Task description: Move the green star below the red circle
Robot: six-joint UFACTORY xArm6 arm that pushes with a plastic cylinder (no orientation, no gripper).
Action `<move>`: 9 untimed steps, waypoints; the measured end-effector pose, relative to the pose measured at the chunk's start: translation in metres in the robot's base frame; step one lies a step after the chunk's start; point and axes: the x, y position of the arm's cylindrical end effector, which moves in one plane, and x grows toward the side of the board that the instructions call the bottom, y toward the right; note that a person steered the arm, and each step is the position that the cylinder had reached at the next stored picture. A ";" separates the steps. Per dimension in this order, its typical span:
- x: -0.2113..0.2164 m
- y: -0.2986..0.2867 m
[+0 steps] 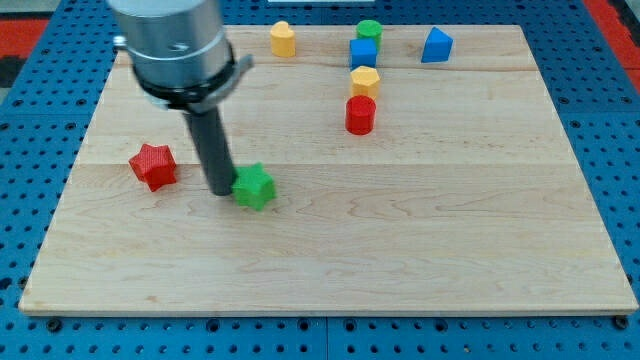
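The green star (254,186) lies on the wooden board (400,250), left of centre. My tip (220,191) rests against the star's left side. The red circle (360,115), a short red cylinder, stands toward the view's upper right of the star, well apart from it. The arm's grey body (175,45) hangs above the board's top left part.
A red star (153,166) lies left of my tip. Above the red circle stand a yellow block (365,81), a blue cube (363,53) and a green cylinder (370,31). A yellow block (283,39) and a blue block (436,45) sit along the top edge.
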 end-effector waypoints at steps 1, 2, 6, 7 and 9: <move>0.008 0.049; 0.040 0.047; 0.020 0.097; 0.021 0.108; 0.014 0.129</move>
